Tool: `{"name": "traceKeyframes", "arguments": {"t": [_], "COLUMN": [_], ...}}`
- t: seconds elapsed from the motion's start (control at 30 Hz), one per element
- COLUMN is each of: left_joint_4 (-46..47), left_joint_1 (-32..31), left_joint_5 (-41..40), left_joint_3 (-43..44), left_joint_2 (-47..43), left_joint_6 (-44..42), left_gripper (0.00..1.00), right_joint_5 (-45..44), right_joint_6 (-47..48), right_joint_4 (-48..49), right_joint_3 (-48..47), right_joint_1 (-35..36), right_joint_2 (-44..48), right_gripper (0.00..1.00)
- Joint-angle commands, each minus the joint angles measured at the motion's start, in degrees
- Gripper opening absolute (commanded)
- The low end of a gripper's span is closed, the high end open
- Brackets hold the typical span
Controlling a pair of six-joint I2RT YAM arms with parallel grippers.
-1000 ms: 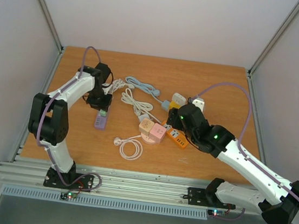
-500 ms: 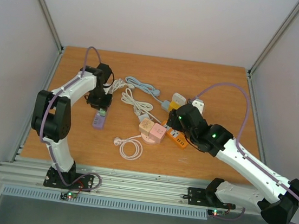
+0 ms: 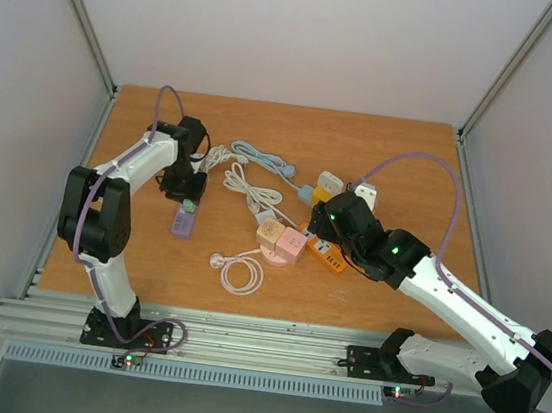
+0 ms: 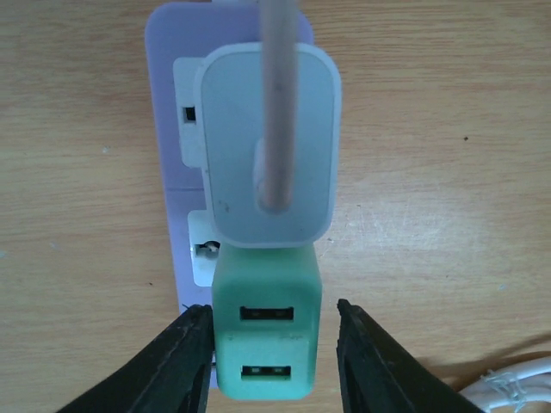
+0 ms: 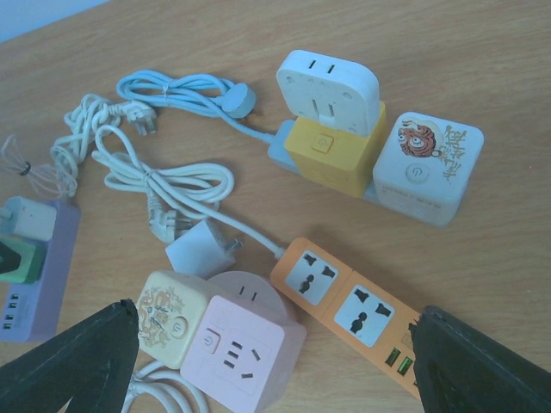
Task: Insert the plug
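Note:
A purple power strip (image 3: 186,221) lies on the left of the table. In the left wrist view the strip (image 4: 168,103) carries a white plug (image 4: 232,146) with its cable rising toward the camera, and a green USB charger (image 4: 267,344) right below it. Both sit in the strip's sockets. My left gripper (image 4: 274,361) is open and straddles the green charger; the left finger (image 4: 185,361) is close against it and the right finger (image 4: 370,361) stands apart. In the top view the left gripper (image 3: 186,187) hovers over the strip's far end. My right gripper (image 5: 275,357) is open and empty.
Under the right gripper (image 3: 329,223) lie an orange power strip (image 5: 344,301), a pink cube socket (image 5: 241,348), a cream cube (image 5: 172,314) and a loose white adapter (image 5: 194,249). Beyond are a yellow cube (image 5: 331,151), a white cartoon cube (image 5: 426,168), and blue (image 5: 181,90) and white (image 5: 164,185) cables.
The left arm's elbow has shifted slightly right while its gripper stayed over the purple strip. The right arm has barely moved.

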State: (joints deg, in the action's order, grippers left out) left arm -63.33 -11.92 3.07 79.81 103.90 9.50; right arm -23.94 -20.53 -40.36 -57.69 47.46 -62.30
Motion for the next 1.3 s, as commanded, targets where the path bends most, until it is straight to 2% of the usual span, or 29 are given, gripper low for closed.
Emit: {"name": "traceKeyframes", "arguments": {"t": [0.0, 0.2, 0.87, 0.93, 1.17, 1.27], "left_joint_4": [0.7, 1.2, 3.7, 3.8, 3.4, 2.8], "left_joint_1": [0.4, 0.3, 0.3, 0.3, -0.3, -0.3], "left_joint_5": [0.7, 1.5, 1.1, 1.3, -0.5, -2.4], "left_joint_3": [0.5, -1.3, -4.1, -4.0, -5.7, -6.7], "left_joint_2": [-3.4, -5.9, -4.7, -4.3, -3.5, -2.9], "left_joint_6": [0.5, 0.2, -0.4, -0.5, -0.5, -0.9], "left_gripper": [0.45, 0.49, 0.39, 0.36, 0.15, 0.09], "right_joint_5": [-0.4, 0.4, 0.9, 1.0, 0.8, 1.0], "right_joint_6": [-0.6, -0.8, -1.0, -1.0, -1.1, -1.1], "right_joint_4": [-0.6, -0.3, -0.1, -0.1, -0.1, 0.1], "right_joint_3": [-0.9, -0.9, -1.2, -1.1, -0.7, -0.6], "right_joint_1": [-0.4, -0.3, -0.4, -0.4, -0.4, -0.3], "right_joint_2": [0.4, 0.2, 0.0, 0.1, 0.1, 0.0], "right_gripper": [0.87, 0.87, 0.86, 0.87, 0.86, 0.87]}}
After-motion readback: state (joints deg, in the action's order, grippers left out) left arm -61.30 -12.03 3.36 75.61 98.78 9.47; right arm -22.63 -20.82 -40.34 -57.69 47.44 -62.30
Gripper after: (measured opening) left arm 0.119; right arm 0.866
